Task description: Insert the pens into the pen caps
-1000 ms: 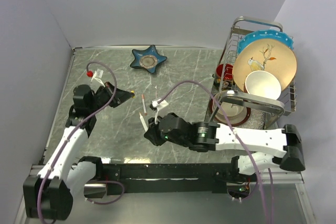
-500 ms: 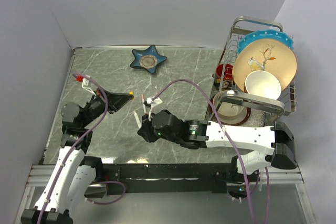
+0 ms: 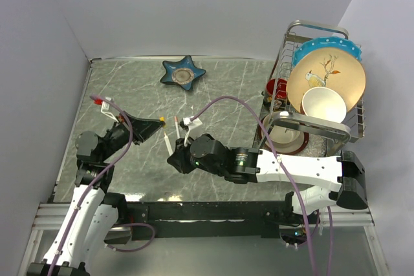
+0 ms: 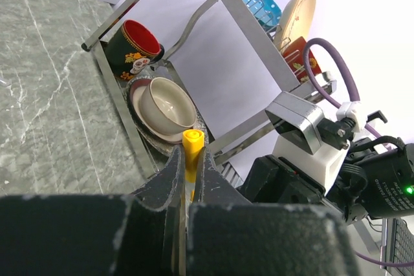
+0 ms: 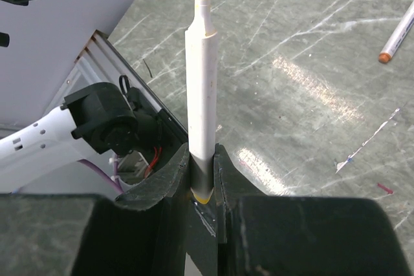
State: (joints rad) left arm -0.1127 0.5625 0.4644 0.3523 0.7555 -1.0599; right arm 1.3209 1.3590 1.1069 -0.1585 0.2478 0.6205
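While my left gripper (image 4: pixel 191 159) pinches one yellow cap (image 4: pixel 193 139), my right gripper (image 5: pixel 201 159) clamps one white pen (image 5: pixel 200 95); a second pen (image 5: pixel 398 33) lies on the table (image 5: pixel 310 101).

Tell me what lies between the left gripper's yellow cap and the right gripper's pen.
Nothing: the top view shows only a short bare stretch of marble table between the yellow cap and the pen.
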